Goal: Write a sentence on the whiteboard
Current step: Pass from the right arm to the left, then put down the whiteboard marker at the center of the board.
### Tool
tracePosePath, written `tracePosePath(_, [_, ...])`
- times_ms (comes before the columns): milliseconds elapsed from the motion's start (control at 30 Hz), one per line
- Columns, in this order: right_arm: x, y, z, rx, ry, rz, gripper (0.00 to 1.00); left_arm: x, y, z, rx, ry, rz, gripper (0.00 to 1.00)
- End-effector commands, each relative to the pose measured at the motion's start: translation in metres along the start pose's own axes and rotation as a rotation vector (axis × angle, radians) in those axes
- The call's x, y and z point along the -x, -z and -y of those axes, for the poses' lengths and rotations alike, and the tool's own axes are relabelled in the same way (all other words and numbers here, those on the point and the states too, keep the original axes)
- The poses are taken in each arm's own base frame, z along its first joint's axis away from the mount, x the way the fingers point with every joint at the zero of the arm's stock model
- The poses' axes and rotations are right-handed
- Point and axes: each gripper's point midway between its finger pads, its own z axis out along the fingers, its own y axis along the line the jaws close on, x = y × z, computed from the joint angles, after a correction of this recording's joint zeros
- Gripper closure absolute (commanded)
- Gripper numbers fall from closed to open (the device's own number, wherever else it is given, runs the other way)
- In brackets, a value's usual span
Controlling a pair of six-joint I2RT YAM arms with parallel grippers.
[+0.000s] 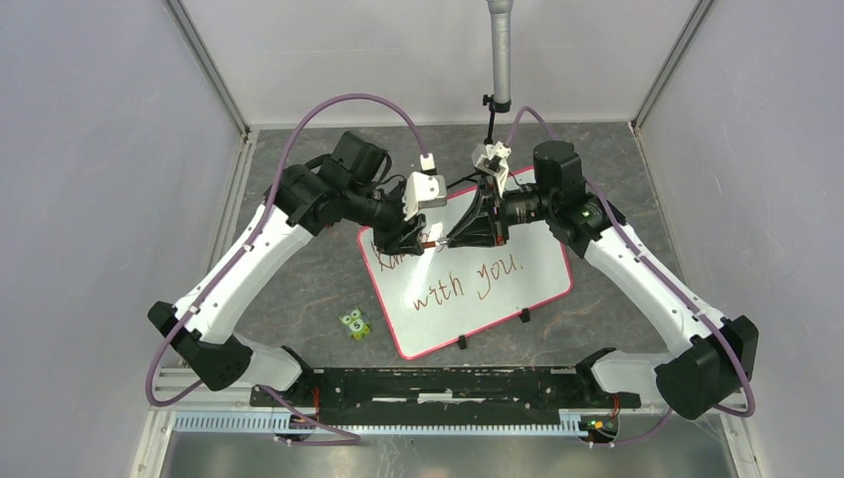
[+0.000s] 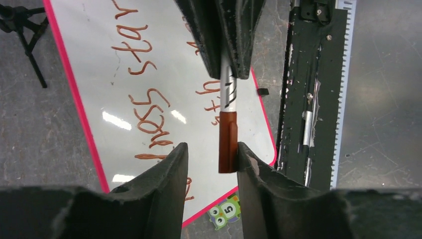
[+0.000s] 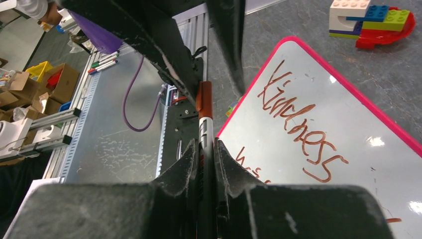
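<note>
The whiteboard (image 1: pixel 527 289) lies flat on the worktop (image 1: pixel 299 289) beneath both claws. The sentence (image 1: pixel 438 294) looks complete on it in two lines, so the writing itself seems done and the matter in hand is the marker (image 2: pixel 229 94). The right claw (image 3: pixel 205 145) is clamped on the marker's barrel, with the long axis running straight out ahead of that claw toward the left one. The left claw (image 2: pixel 211 149) stands spread, gripping nothing. The marker enters its gap head-on, lengthwise, in line with the left claw's own reach — not across it. The brown-red cap (image 2: pixel 228 142) is the end that sits between the left fingers. It is off-centre, hard against or just beside the finger on the right of the left wrist view, with clear space to the other finger. Seen from either claw, the board lies below and beyond the marker, apart from its tip. The left claw is the nearer one to the cap, and is already closing on it, without shifting sideways first to centre the cap.
</note>
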Motion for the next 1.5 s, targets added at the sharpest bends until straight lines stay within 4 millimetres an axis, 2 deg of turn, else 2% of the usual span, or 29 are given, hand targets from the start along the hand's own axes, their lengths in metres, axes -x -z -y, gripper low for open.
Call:
tracePosePath(0, [0.016, 0.002, -0.015, 0.035, 0.065, 0.031, 1.00, 0.005, -0.007, 0.010, -0.046, -0.044, 0.007, 0.61])
tracePosePath(133, [0.014, 0.000, -0.015, 0.035, 0.056, 0.030, 1.00, 0.010, -0.013, 0.018, -0.060, -0.070, 0.010, 0.87])
tracePosePath(200, [0.012, -0.002, -0.015, 0.037, 0.052, 0.026, 1.00, 0.019, -0.015, 0.017, -0.049, -0.071, 0.043, 0.97])
tracePosePath(367, [0.003, -0.010, -0.021, 0.071, 0.050, 0.008, 1.00, 0.056, -0.018, 0.024, -0.100, 0.006, 0.149, 0.97])
tracePosePath(467, [0.003, -0.014, -0.028, 0.101, 0.072, -0.002, 1.00, 0.080, -0.016, 0.040, -0.212, 0.055, 0.225, 0.98])
tracePosePath(533, [0.003, -0.015, -0.033, 0.120, 0.088, -0.009, 1.00, 0.088, -0.016, 0.050, -0.290, 0.078, 0.251, 0.97])
tracePosePath(700, [0.003, -0.015, -0.034, 0.119, 0.106, -0.017, 1.00, 0.080, -0.019, 0.055, -0.324, 0.093, 0.239, 0.97])
tracePosePath(833, [0.011, -0.008, -0.026, 0.060, 0.121, -0.007, 1.00, 0.060, -0.017, 0.040, -0.217, 0.093, 0.188, 0.98])
tracePosePath(900, [0.018, 0.001, -0.014, 0.008, 0.120, -0.002, 0.95, 0.047, -0.012, 0.024, -0.144, 0.116, 0.167, 0.98])
tracePosePath(1000, [0.035, 0.018, 0.003, -0.083, 0.164, 0.000, 0.80, 0.026, 0.000, 0.006, -0.107, 0.203, 0.155, 0.98])
tracePosePath(1067, [0.048, 0.029, 0.010, -0.130, 0.188, 0.014, 0.61, 0.014, 0.006, 0.000, -0.086, 0.222, 0.134, 0.98])
tracePosePath(1167, [0.072, 0.049, 0.020, -0.198, 0.218, 0.049, 0.22, 0.004, 0.016, -0.001, -0.066, 0.242, 0.131, 0.98])
tracePosePath(1233, [0.088, 0.064, 0.025, -0.234, 0.231, 0.075, 0.04, 0.000, 0.022, -0.006, -0.047, 0.264, 0.138, 0.98])
tracePosePath(1367, [0.107, 0.090, 0.035, -0.301, 0.244, 0.121, 0.02, -0.015, 0.039, -0.024, 0.033, 0.312, 0.156, 0.98])
tracePosePath(1467, [0.103, 0.107, 0.046, -0.348, 0.230, 0.125, 0.02, -0.038, 0.061, -0.049, 0.139, 0.385, 0.169, 0.98])
